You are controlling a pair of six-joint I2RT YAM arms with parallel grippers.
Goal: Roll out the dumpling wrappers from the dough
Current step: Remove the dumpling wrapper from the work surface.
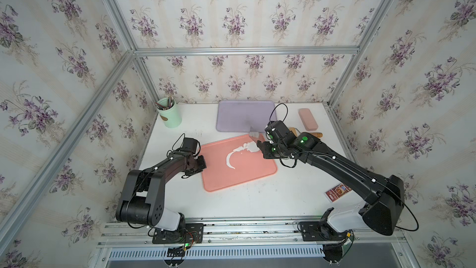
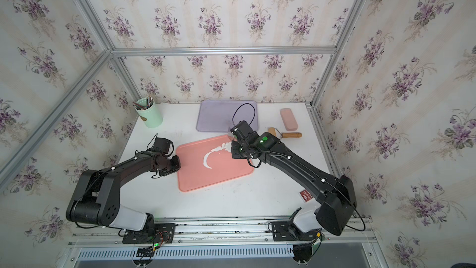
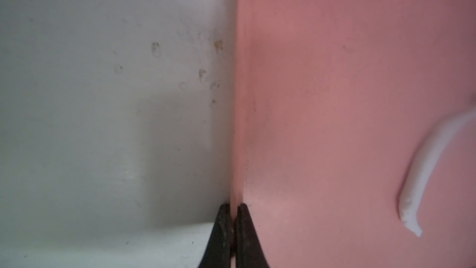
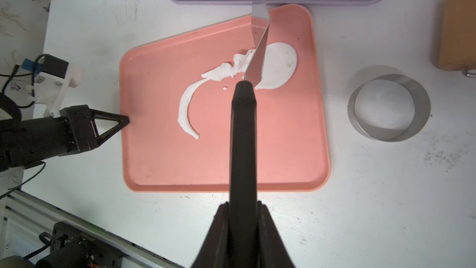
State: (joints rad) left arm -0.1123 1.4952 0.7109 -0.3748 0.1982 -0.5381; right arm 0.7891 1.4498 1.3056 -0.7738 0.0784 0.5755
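Observation:
A thin round dumpling wrapper lies at the far right of the pink tray. Beside it are crumpled dough and a crescent-shaped scrap, which also shows in the left wrist view. My right gripper is shut on the black handle of a spatula. Its metal blade is tilted over the wrapper's left edge. My left gripper is shut on the tray's left rim. In a top view it sits at that same rim.
A metal ring cutter stands on the table right of the pink tray. At the back are a purple tray, a green cup of pencils, a wooden roller and a pink case. A card lies under the right arm.

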